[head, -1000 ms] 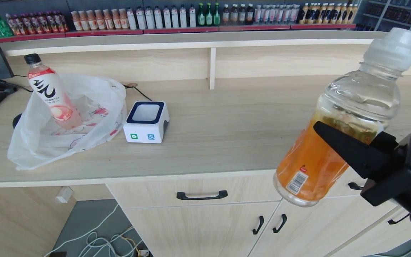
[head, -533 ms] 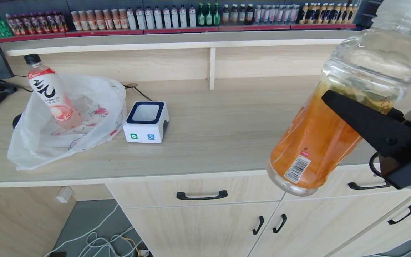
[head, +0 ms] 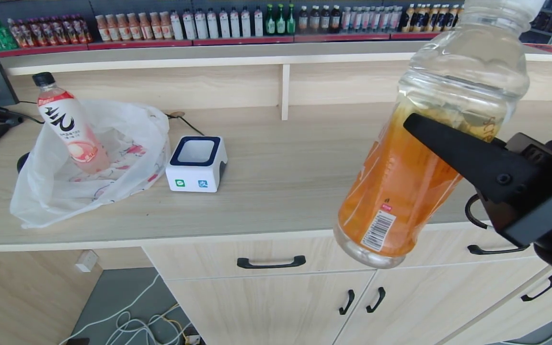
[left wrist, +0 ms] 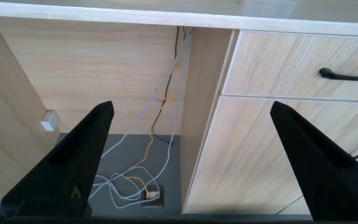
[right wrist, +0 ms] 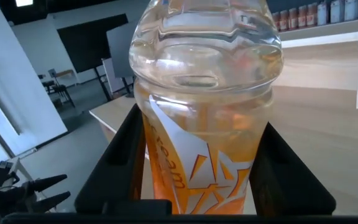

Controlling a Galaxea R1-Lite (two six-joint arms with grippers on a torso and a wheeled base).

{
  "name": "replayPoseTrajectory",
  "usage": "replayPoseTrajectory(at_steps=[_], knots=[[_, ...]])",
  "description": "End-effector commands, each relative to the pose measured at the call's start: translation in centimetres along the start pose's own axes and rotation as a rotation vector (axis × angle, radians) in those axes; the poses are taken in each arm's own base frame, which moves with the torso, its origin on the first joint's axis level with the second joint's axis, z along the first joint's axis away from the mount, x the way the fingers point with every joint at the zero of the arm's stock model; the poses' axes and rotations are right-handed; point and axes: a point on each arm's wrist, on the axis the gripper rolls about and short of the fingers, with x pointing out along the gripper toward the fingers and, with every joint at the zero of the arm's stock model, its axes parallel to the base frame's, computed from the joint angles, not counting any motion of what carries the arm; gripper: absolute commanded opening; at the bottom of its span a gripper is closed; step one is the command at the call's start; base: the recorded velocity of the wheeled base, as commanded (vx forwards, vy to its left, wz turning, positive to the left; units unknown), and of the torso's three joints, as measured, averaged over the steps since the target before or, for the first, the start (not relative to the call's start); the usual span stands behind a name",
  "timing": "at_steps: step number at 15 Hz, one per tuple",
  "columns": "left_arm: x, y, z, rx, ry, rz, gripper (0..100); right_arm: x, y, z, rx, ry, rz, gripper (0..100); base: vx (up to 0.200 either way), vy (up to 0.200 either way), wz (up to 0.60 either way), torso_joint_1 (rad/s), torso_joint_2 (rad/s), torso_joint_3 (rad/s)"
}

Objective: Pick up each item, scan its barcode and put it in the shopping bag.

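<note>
Orange bottle (head: pixel 391 182) shifted up-left — barcode (head: pixel 376 231) showing | right fingers (head: pixel 453 148) pinching it | left fingers (left wrist: pixel 73 168) spread

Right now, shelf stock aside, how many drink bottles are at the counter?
2. A pink-labelled, black-capped plastic bottle leans in the white plastic shopping bag; a clear plastic bottle of orange drink is held by the right end effector. The bag's folds may hide more.

There are two drinks, one orange bottle (head: pixel 400 182) and one pink bottle (head: pixel 68 125), one shopping bag (head: pixel 41 191), one scanner (head: pixel 194 178).
</note>
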Motion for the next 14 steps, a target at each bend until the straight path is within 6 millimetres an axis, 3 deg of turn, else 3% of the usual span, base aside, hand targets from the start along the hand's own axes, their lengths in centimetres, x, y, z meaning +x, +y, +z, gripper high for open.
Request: replayPoseTrajectory(at_steps=[1, 14], knots=[[0.00, 0.00, 0.00, 0.000, 0.000, 0.000, 100, 0.38, -0.18, -0.52, 0.013, 0.017, 0.001, 0, 0.000, 0.000, 0.00, 0.000, 0.00, 0.000], [0.00, 0.00, 0.00, 0.000, 0.000, 0.000, 100, 0.40, -0.18, -0.32, 0.035, 0.008, -0.005, 0, 0.000, 0.000, 0.00, 0.000, 0.00, 0.000]])
